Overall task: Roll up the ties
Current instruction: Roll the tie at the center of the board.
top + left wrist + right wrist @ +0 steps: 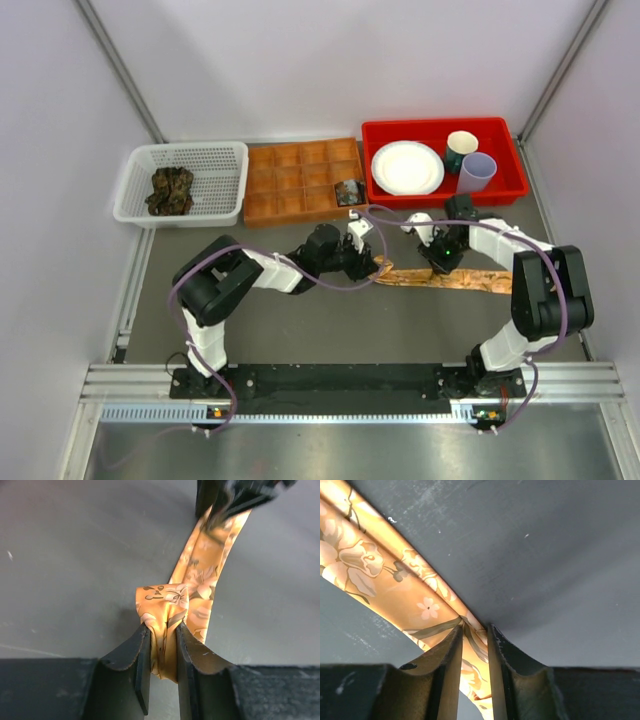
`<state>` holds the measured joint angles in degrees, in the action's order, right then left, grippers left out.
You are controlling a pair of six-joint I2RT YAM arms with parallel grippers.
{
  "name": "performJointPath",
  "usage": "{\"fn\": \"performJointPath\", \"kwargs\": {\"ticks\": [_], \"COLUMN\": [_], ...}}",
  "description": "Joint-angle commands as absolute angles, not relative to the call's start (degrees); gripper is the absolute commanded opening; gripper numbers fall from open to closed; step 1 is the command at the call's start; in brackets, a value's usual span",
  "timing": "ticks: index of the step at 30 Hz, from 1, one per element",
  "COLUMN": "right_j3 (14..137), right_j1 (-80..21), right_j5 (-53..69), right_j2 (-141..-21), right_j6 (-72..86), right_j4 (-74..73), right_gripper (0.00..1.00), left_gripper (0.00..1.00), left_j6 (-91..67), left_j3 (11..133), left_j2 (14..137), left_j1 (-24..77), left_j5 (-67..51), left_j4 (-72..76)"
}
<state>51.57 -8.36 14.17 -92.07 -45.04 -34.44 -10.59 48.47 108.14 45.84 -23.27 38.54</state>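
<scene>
Orange tie (pixel 478 283): it lies flat on the table (pixel 300 330) in front of both arms, running from the middle toward your right. Its left end is folded over into a small first turn.
Left gripper (pixel 162 637): the jaws are nearly closed and pinch that folded end, with fabric bunched above the tips.
Right gripper (pixel 473 640): the jaws are drawn in to a narrow gap with the tie's edge caught between them, a little further along the strip.
Dark ties (pixel 170 190): they sit heaped in the white basket (pixel 225 160) at the back left, well apart from the work.
Stage: early, by my reading. You have one fold made and most of the length is flat.
Risk, skew: your right grip sits on one edge, not across the width. A pull from there would likely twist the strip and make the roll cone.
Risk, slip: the fold is bunched, not stacked neatly, and the fabric looks smooth. It could squeeze out of the left jaws if you turn that wrist fast.
Risk, slack: if your right side lets go early, the turns will probably form loose.
Risk, contact: the grippers are near each other, and rolling toward the right one closes that gap.
</scene>
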Motion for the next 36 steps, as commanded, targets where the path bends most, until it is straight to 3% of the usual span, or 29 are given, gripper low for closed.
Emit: {"fn": "performJointPath", "kwargs": {"ticks": [1,7,10,15,28,30,31,33,34,36], "right_j3": [47.0,48.0,48.1,47.7,50.6,53.7,55.1,60.6,62.9,68.6], "right_j1": [-9.1,-9.6,-9.7,-9.7,-9.6,-8.6,-7.7,-4.5,-3.3,-0.2], "right_j5": [8.1,7.7,7.6,8.4,12.4,13.3,15.2,18.0,21.7,26.9], "right_j2": [-96.9,-98.0,-97.9,-96.8,-97.6,-97.6,-97.5,-97.7,-98.3,-98.5], "right_j6": [-49.0,-49.0,-49.2,-51.3,-52.7,-51.2,-49.0,-44.4,-43.1,-38.9], "right_j4": [-31.6,-32.3,-32.7,-33.7,-37.6,-39.7,-42.8,-47.3,-51.9,-56.1], "right_gripper": [0.25,0.11,0.0,0.0,0.0,0.12,0.27,0.4,0.46,0.47], "left_gripper": [0.0,0.0,0.0,0.0,0.0,0.0,0.0,0.0,0.0,0.0], "left_j6": [-12.3,-13.1,-3.2,11.9,29.0,29.2,29.3,29.8,29.8,30.1], "left_j3": [48.0,44.8,44.6,50.0,55.0,56.1,56.4,56.9,56.9,57.3], "left_j2": [107.5,108.7,107.3,105.7,107.2,108.4,108.7,109.2,109.4,110.1], "left_j1": [44.7,43.1,42.8,43.2,44.8,44.9,45.0,45.1,45.1,45.4], "left_j5": [-29.7,-40.0,-42.2,-37.1,-32.8,-32.4,-32.2,-32.0,-31.6,-31.0], "left_j4": [48.6,58.3,51.3,25.2,5.5,3.3,2.7,1.4,1.3,0.3]}}
